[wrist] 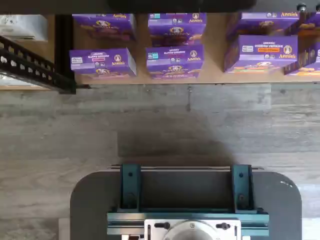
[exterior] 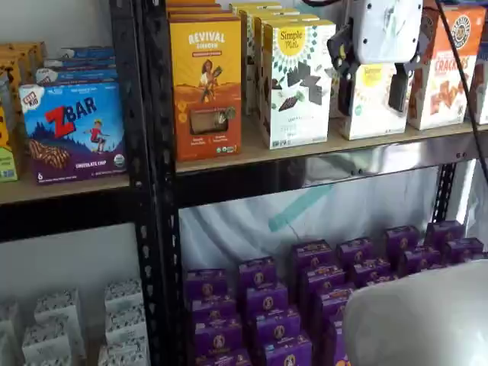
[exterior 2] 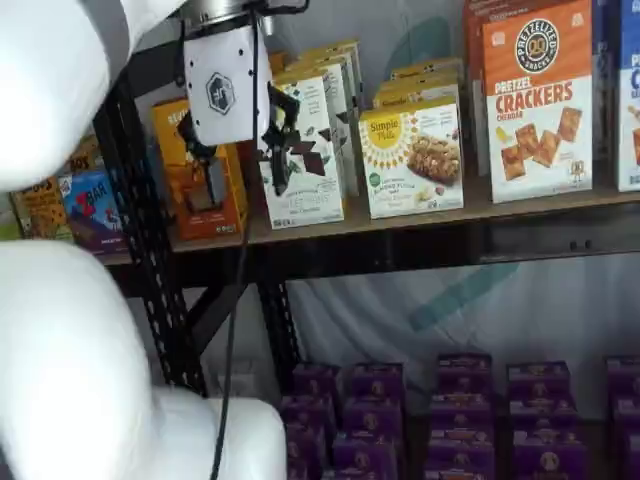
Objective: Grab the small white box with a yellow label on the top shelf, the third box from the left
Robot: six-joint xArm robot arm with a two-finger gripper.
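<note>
We've got the gripper (exterior: 375,90) jaws wide open and empty, not yet squared up to the small white box (exterior 2: 414,160) on the top shelf (exterior 2: 400,222) to straddle it.

I see gap right of small white box (exterior 2: 415,160) before pretzel crackers box (exterior 2: 538,100) | left: tall diamond-pattern carton (exterior 2: 305,150) just beside | front: top shelf (exterior 2: 430,225) edge open

top shelf (exterior 2: 420,235): small white box with yellow sunburst label (exterior 2: 415,160) stands between taller white carton with dark diamond pattern (exterior 2: 305,160) on its left and orange cracker box (exterior 2: 538,100) on its right | gripper (exterior: 373,90): in front of taller white carton, apart | purple boxes (exterior: 305,290): below shelf
</note>
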